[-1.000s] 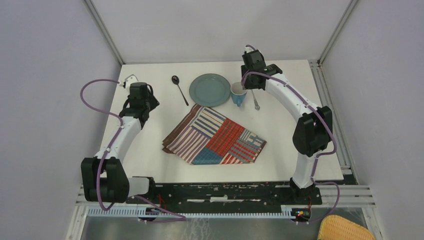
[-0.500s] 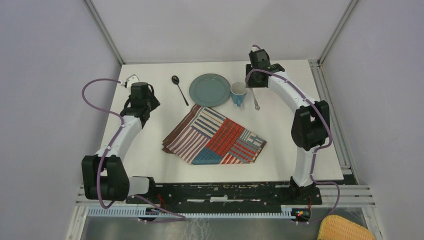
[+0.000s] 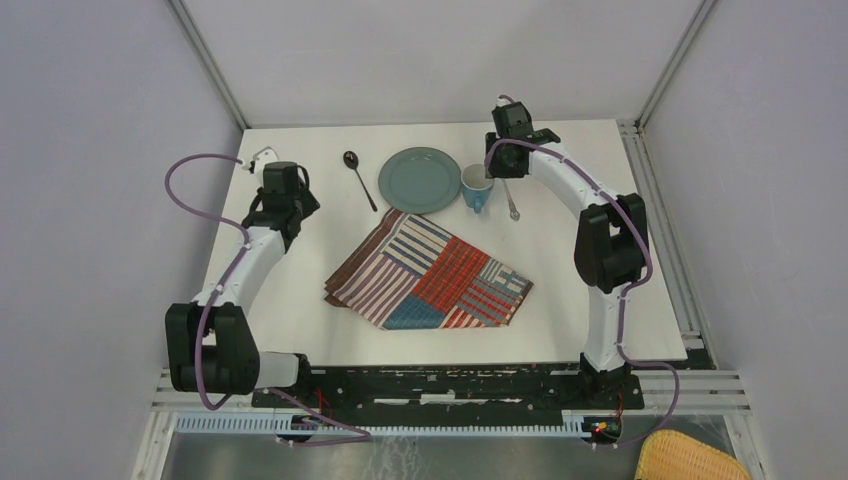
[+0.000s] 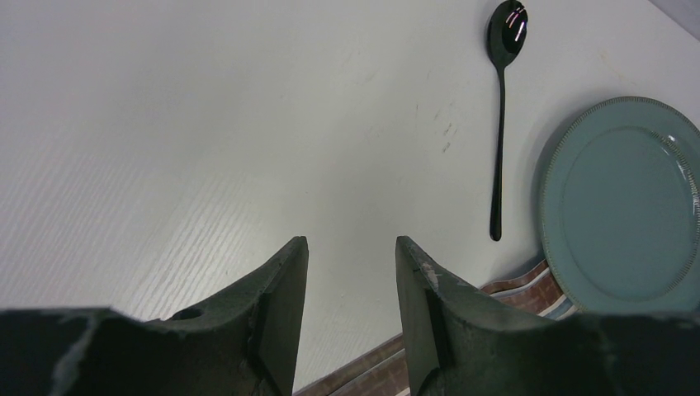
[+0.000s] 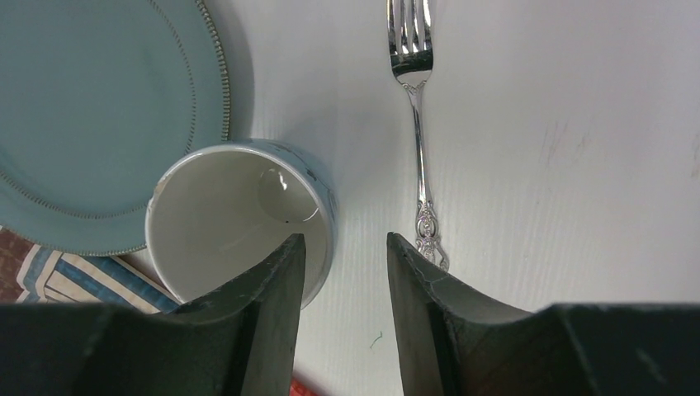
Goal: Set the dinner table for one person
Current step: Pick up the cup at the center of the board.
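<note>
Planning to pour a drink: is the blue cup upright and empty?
Upright and empty: the blue cup stands mouth-up on the dinner table, white inside bare to the bottom.

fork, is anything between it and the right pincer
Nothing visible does. The fork lies bare on the table, its handle end right at the open right pincer. The cup stands to one side, apart from the fork.

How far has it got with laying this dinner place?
Barely begun. Everything is out: the placemat lies askew on the dinner table, spoon, plate, cup and fork in a row behind it. Nothing is in hand: left gripper and right gripper are open and empty, the right above cup and fork. Left, probably: straighten the placemat, arrange the pieces on it.
</note>
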`<state>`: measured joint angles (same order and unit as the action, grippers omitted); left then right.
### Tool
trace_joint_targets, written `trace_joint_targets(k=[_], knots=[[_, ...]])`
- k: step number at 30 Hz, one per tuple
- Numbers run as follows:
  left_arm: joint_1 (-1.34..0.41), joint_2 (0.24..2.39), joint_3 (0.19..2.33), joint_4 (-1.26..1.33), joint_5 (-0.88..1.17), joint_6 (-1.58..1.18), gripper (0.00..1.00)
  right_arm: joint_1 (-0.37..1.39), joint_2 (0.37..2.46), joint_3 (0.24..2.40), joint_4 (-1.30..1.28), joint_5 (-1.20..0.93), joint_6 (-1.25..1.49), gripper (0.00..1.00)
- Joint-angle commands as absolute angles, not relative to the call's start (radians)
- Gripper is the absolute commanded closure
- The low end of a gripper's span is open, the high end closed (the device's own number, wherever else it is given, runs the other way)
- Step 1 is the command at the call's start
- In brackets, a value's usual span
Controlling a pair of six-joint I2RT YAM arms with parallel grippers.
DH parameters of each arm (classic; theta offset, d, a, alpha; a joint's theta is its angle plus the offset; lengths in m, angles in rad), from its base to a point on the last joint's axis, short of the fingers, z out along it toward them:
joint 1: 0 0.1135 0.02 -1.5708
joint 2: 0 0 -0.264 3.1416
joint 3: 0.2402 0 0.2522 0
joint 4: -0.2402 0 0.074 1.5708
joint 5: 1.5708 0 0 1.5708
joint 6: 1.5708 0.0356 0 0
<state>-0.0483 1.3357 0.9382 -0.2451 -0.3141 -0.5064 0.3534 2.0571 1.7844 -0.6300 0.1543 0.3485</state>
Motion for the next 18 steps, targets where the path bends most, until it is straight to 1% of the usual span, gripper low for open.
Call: trace_joint_targets(k=[1, 6, 15, 18], knots=[[-0.053, 1.351, 0.983, -0.216, -0.348, -0.459, 0.49, 0.359, 2.070, 1.849, -0.592, 0.133, 0.369, 0.53], [-0.053, 1.354, 0.979, -0.216, -0.351, -0.456, 0.49, 0.359, 2.087, 1.860, -0.591, 0.120, 0.375, 0.56], [-0.053, 1.355, 0.979, -0.212, -0.360, -0.449, 0.48, 0.377, 2.118, 1.876, -0.594, 0.128, 0.364, 0.57], [-0.053, 1.354, 0.979, -0.212, -0.360, -0.449, 0.48, 0.377, 2.123, 1.876, -0.594, 0.130, 0.361, 0.60]])
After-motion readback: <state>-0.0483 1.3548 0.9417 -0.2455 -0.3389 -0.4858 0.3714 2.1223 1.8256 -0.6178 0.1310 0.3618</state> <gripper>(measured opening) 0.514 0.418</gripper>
